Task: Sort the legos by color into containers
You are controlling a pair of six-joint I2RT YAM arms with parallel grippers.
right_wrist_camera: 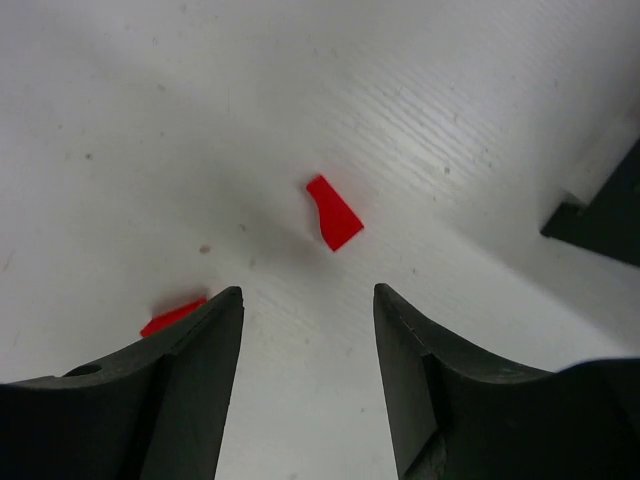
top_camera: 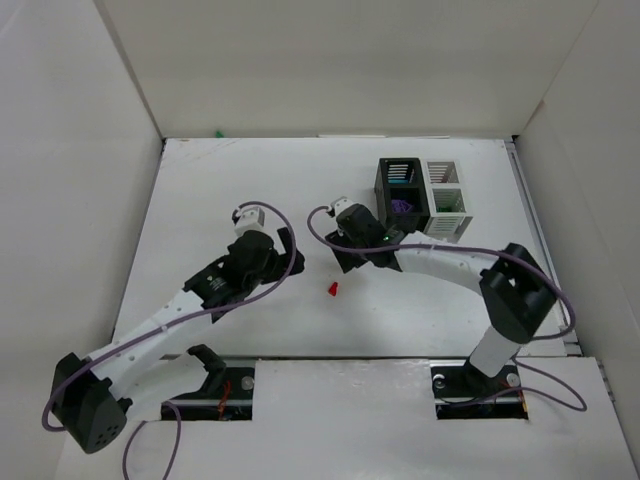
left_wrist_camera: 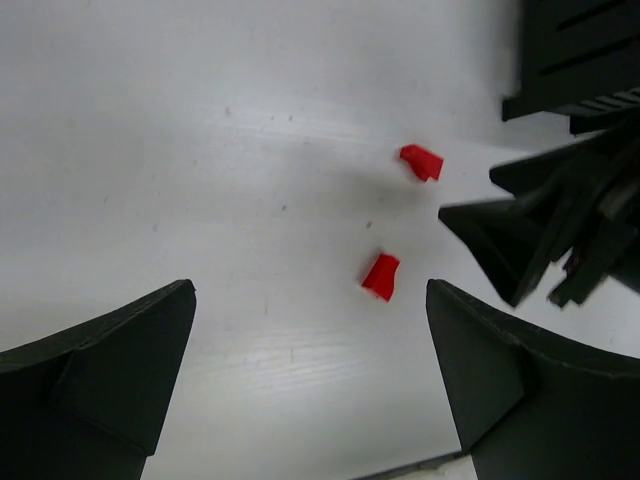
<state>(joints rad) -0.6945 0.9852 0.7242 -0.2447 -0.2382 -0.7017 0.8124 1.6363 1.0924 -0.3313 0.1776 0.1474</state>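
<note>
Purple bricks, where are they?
In the top view, the tiny purple plastic bricks sit inside the black slatted bin, right of the middle, next to the white slatted bin.

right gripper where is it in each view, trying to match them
Top external: right gripper mid-table, lower left of black container.
Left wrist: right gripper at right edge, mid-height.
Right wrist: right gripper along the bottom.
Shared landmark: red lego beside it.
</note>
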